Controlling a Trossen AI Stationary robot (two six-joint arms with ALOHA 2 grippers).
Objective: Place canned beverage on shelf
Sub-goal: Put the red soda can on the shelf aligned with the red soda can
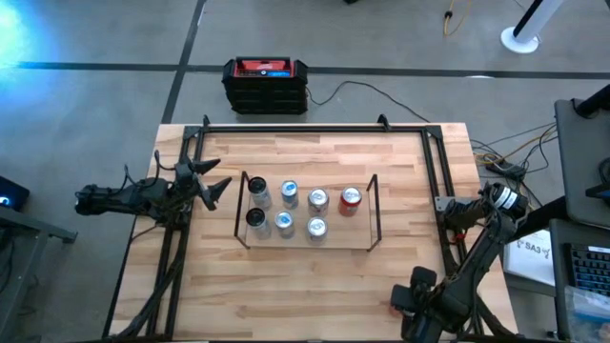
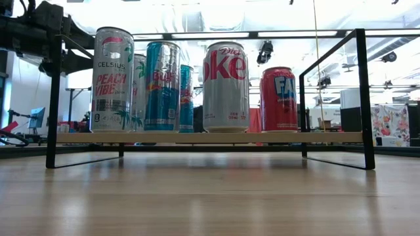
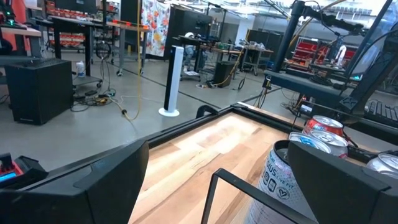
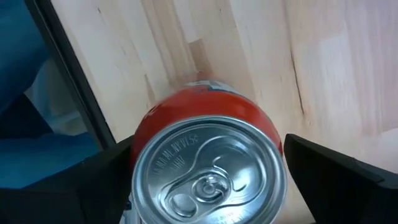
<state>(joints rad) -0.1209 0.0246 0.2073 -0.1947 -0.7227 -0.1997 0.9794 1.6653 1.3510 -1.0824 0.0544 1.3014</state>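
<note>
The shelf (image 1: 307,246) is sitting mid-frame in the high view, carrying seven upright cans (image 1: 316,199) in two rows. The left gripper (image 1: 212,181) is hovering left of the shelf's end, fingers spread wide and empty. The right gripper (image 4: 205,186) is working at the table's lower right edge, straddling a red can (image 4: 208,171) that is standing on the table (image 1: 286,295); whether its fingers are touching the can, cannot tell.
</note>
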